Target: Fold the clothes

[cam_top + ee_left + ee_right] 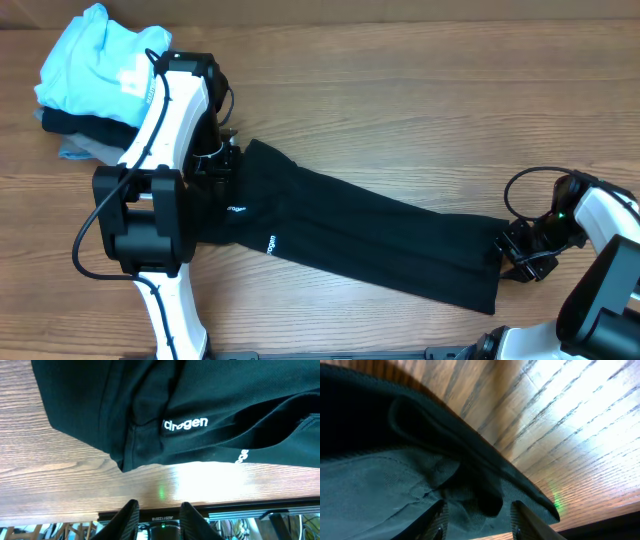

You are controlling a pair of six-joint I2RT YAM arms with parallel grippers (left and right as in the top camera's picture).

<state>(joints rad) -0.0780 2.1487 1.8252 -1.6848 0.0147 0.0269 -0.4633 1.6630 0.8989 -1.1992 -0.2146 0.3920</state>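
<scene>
The black polo shirt [370,235] lies in a long narrow strip, running diagonally from upper left to lower right on the wooden table. Its white logo [185,424] shows in the left wrist view, with a second white mark [241,455] beside it. My left gripper [222,162] is at the shirt's left end; its fingers [157,517] are apart with nothing between them. My right gripper [520,252] is at the shirt's right end. In the right wrist view its fingers [477,520] are apart, straddling a rumpled fold of black fabric [420,450].
A pile of garments sits at the table's far left corner: a light blue shirt [95,60] on top, a dark one [65,120] and a grey one [85,150] beneath. The table's front edge [225,505] is well away from the left gripper. Black cables loop near both arms.
</scene>
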